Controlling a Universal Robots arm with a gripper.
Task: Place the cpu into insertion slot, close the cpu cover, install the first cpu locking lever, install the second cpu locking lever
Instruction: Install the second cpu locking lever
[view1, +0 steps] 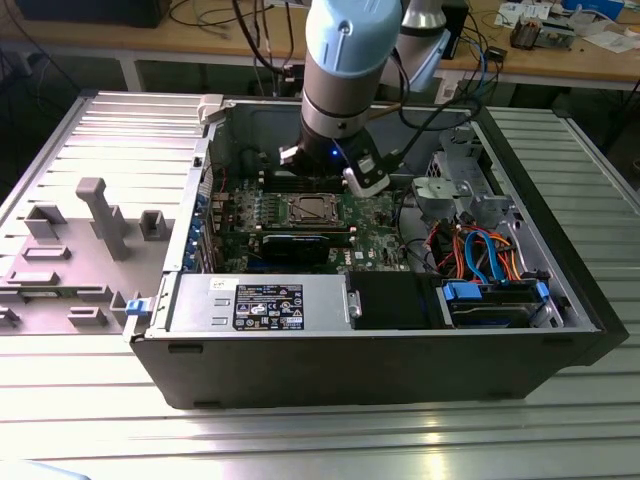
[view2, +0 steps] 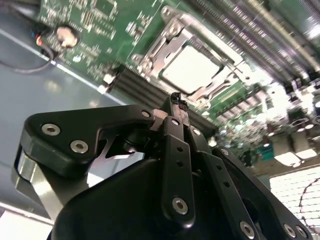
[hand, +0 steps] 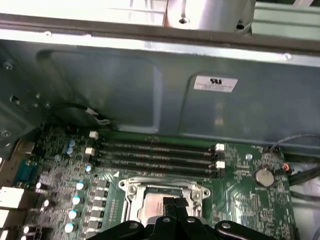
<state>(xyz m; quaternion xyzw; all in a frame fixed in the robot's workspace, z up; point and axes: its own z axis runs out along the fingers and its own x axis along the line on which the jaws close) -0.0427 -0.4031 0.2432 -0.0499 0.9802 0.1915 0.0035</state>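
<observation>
The hand (view2: 177, 100) hangs above the motherboard (view1: 375, 215) inside the open computer case (view1: 400, 370); its two black fingers (view2: 175, 145) are drawn together with the tips meeting, and nothing shows between them. In the second wrist view the fingertips point toward the near edge of the insertion slot (view2: 192, 62), apart from it. In the first wrist view the same closed tips sit just over the slot's frame. The cpu (view2: 191, 68) lies flat in the insertion slot, its pale metal top showing through the central window of the cpu cover (view2: 172, 35), which lies down over the socket. In the exterior view the socket assembly sits near the middle of the board, directly below the arm's (view1: 345, 60) pale blue wrist joint. Whether the locking levers are latched cannot be told. Beyond the socket, in the first wrist view, four long memory slots (hand: 155, 155) run parallel beside it, and a round coin battery (hand: 263, 176) sits on the board close to the case wall. A long black card (view1: 295, 245) lies just beside the socket in the exterior view. A grey power-supply box (view1: 260, 303) fills the case's near edge, and orange and blue cables (view1: 480, 250) bunch toward the exterior view's right. The case rests on a ribbed metal surface (view1: 320, 440).
</observation>
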